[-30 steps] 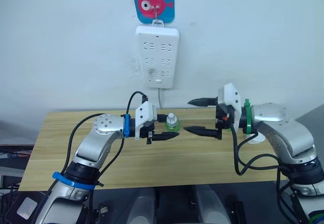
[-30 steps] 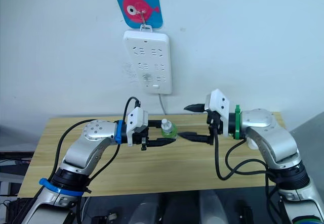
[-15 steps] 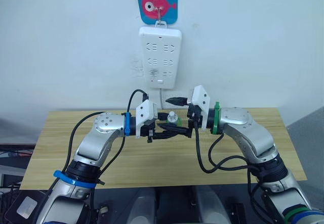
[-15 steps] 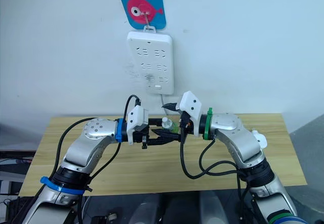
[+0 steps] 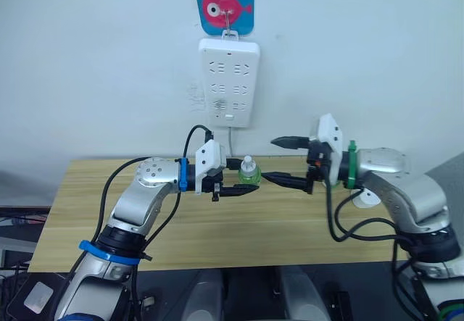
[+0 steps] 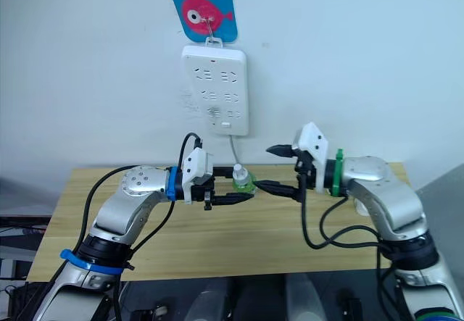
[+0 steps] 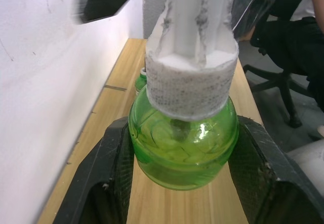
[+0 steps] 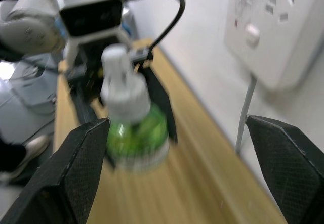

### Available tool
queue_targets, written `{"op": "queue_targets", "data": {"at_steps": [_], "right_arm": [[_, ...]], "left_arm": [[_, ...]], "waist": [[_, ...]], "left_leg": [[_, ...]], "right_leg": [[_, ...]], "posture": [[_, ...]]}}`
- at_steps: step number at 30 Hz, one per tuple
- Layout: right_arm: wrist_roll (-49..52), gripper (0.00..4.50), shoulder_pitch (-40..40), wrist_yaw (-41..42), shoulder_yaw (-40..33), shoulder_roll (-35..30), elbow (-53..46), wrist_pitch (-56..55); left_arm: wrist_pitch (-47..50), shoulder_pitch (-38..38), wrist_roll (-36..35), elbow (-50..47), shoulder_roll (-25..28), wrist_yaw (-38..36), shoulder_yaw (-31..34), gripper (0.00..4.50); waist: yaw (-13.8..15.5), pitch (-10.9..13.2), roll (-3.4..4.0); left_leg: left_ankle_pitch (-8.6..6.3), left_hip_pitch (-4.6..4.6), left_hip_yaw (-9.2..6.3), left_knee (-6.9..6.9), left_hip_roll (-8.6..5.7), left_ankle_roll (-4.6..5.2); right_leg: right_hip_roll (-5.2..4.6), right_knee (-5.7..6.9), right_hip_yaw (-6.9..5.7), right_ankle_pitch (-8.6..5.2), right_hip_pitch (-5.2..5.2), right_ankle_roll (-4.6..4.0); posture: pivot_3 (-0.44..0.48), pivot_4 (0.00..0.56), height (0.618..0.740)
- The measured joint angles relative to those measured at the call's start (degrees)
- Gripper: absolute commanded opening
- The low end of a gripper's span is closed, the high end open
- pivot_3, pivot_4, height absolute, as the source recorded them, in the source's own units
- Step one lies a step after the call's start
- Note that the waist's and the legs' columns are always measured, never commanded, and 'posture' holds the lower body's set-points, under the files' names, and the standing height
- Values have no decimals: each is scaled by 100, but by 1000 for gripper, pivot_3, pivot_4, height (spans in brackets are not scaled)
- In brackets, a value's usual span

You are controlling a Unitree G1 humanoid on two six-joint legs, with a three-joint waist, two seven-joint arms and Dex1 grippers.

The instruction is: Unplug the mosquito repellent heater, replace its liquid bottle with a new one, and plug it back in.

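my left gripper [image 5: 239,181] is clamped on the green liquid bottle [image 5: 248,174] above the wooden table [image 5: 217,227], while my right gripper [image 5: 284,161] faces it, fingers spread wide.

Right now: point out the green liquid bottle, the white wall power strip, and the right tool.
green liquid bottle [image 7: 183,143], left wrist view, glass belly
white wall power strip [image 5: 229,82], left eye view, face
right tool [image 5: 280,160], left eye view, between fingertips

Green liquid bottle [image 5: 248,172], white neck with wick, upright, clamped in left end effector [image 5: 239,181] above table.
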Motion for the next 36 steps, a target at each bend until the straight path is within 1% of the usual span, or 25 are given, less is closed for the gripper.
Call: {"op": "queue_targets", "data": {"at_steps": [2, 4, 11, 14, 18, 21, 22, 24, 25, 26, 29, 30, 36], "right_arm": [[235, 3873, -46, -34, -28, 142, -13, 184], [557, 3267, -201, -99, -61, 320, -25, 443], [1181, 3267, -486, -604, -207, 657, -291, 1120], [1162, 3267, -493, -684, -131, 677, -322, 1145], [866, 3267, -489, -623, 264, 675, -286, 875], [640, 3267, -487, -577, 408, 667, -201, 653], [573, 2876, -487, -573, 456, 678, -169, 584], [501, 2380, -483, -569, 482, 729, -122, 519], [494, 1955, -483, -559, 491, 748, -118, 472], [494, 1678, -483, -552, 492, 768, -118, 458], [499, 569, -483, -521, 494, 844, -119, 449], [497, 282, -485, -530, 471, 851, -119, 440], [656, 248, -502, -556, 338, 936, -133, 491]], "left_arm": [[-2, -83, 1, 41, -20, -1, 0, 2242], [-7, -165, 1, 60, -23, -1, 0, 2242], [7, -10, 1, 36, 16, -3, 3, 2242], [12, -6, -1, -35, 17, -2, 3, 2242], [37, -6, -1, -59, 17, 2, 3, 2242], [43, 0, -1, -87, 16, 3, 3, 2242], [44, 14, -1, -98, 16, 5, 3, 2242], [44, 71, -1, -103, 13, 5, 2, 2242], [44, 115, -1, -104, 13, 5, 2, 2242], [44, 148, -1, -104, 13, 5, 2, 2242], [43, 187, 0, -104, 14, 3, 2, 2242], [43, 197, -2, -112, 16, -14, -6, 2242], [23, 202, 0, -113, 17, -10, -5, 2242]], "waist": [[-22, 0, 0], [-34, 0, 0], [-25, 0, 0], [0, 0, 0], [1, 0, 0], [1, 0, 0], [-1, 0, 1], [-1, 0, 1], [-2, 0, 1], [-2, 0, 1], [1, 0, 1], [2, 0, 1], [-2, 0, 1]], "left_leg": [[0, 4, 0, 0, 3, 0], [0, 7, 0, 0, 3, 0], [0, 2, -11, 0, 2, 0], [0, 2, -10, 0, 1, 0], [0, 3, -10, 0, 1, 0], [0, 3, -9, 0, 0, 0], [0, 3, -9, 0, 1, 0], [0, 3, -9, 0, 1, 0], [0, 3, -9, 0, 2, 0], [0, 3, -9, 0, 2, 0], [0, 2, -11, 0, 1, 0], [0, 2, -10, 0, 0, 0], [0, 3, -11, 0, 2, 0]], "right_leg": [[2, 8, 2, 0, 0, 0], [3, 13, 3, 0, 0, 0], [1, 3, 2, 0, -2, 0], [0, 3, 3, 0, -1, 0], [0, 4, 2, 0, -1, 0], [0, 4, 3, 0, -1, 0], [0, 4, 3, 0, -1, 0], [1, 5, 3, 0, -2, 0], [1, 4, 2, 0, -3, 0], [1, 4, 2, 0, -3, 0], [1, 5, 2, 0, -2, 0], [0, 4, 3, 0, -2, 0], [1, 4, 2, 0, -2, 0]], "posture": [[-61, 225, 740], [-55, 228, 740], [-50, 229, 740], [-42, 228, 740], [-39, 227, 740], [-42, 225, 740], [-44, 226, 740], [-43, 231, 740], [-43, 231, 740], [-43, 231, 740], [-45, 238, 740], [-45, 238, 740], [-46, 241, 740]]}}
